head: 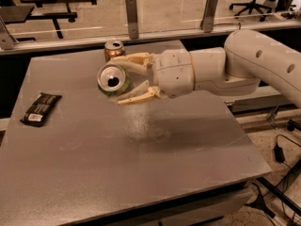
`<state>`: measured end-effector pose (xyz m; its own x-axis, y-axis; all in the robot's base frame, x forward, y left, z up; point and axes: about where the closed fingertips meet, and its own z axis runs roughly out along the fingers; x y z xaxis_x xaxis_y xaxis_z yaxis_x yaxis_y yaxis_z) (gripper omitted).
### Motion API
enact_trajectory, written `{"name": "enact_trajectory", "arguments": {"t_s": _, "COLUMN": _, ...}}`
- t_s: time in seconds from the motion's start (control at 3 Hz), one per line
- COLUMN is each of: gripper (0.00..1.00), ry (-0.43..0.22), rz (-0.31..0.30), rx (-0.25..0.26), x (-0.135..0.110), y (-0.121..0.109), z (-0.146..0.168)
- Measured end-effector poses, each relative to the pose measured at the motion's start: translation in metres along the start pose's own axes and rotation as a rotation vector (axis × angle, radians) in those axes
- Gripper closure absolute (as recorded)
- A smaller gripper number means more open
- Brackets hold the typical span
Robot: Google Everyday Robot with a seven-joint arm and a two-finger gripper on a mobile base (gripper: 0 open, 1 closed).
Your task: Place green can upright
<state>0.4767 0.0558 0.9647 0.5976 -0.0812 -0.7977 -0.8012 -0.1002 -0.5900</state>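
Note:
The green can [112, 79] is held on its side above the grey table [141, 164], its silver pull-tab end facing the camera and a strip of green side showing below. My gripper [117, 80] is shut on the green can, one cream finger [134, 60] over it and the other under it. The white arm reaches in from the right. The can hangs over the table's back-left part, clear of the surface.
A gold-brown can [114, 49] stands upright just behind the gripper near the table's back edge. A black packet [41, 108] lies at the left side. A glass barrier with metal posts [132, 11] runs behind the table. Cables lie on the floor at the right.

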Motion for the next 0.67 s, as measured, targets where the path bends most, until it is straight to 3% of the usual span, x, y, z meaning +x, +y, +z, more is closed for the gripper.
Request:
{"name": "enact_trajectory", "arguments": {"t_s": 0.33, "gripper": 1.0, "ry": 0.067, "rz": 0.049, "rx": 0.084, "x": -0.0016, "y": -0.0035, "z": -0.0023}}
{"name": "enact_trajectory", "arguments": {"t_s": 0.67, "gripper": 1.0, "ry": 0.094, "rz": 0.12, "rx": 0.187, "x": 0.0027, "y": -0.0005, "z": -0.0101}}
